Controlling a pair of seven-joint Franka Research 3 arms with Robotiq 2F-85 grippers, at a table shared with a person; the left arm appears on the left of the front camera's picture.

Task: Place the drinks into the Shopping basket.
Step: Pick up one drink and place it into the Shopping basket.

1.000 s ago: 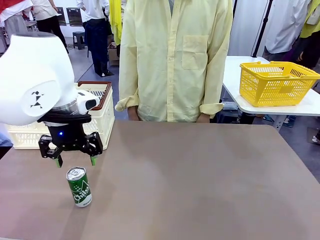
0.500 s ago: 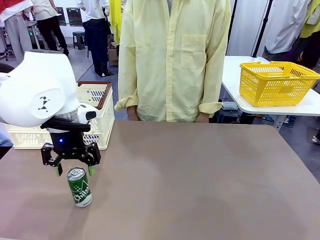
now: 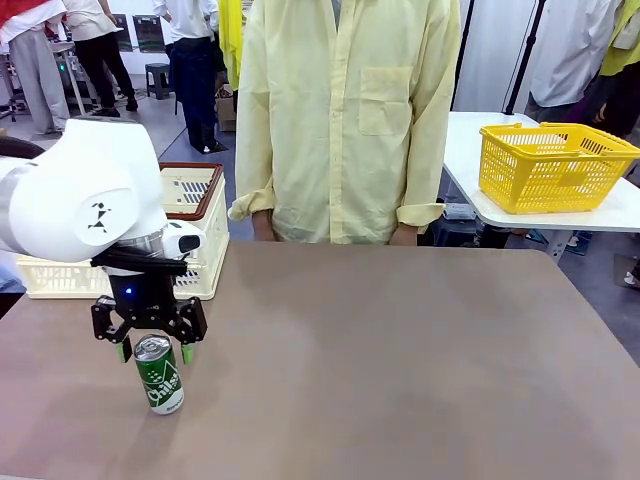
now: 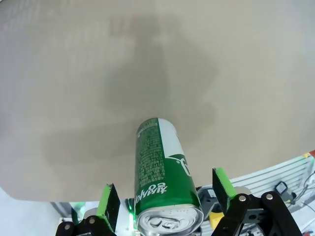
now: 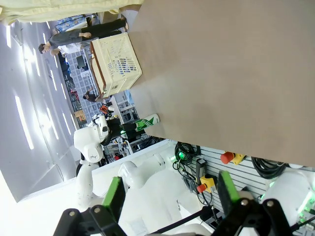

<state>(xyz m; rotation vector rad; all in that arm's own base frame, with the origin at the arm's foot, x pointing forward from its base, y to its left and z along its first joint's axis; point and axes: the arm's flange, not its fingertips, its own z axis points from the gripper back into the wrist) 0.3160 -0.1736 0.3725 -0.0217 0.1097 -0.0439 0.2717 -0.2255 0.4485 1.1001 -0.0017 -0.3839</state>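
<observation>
The broad, matte brown counter stretches out beneath our left end effector. Behind it, at the counter's far edge, sits the Shopping basket, cream slotted plastic with a dark rim. Our left end effector hangs spread wide, green pads flanking the silver top of the slim green can without touching, apparently aligned for a side grip. Our right end effector is open and empty.

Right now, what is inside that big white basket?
The Shopping basket shows just its slotted inner wall behind the left pincer. The arm and near wall cover the rest, so any drinks inside cannot be seen.
</observation>
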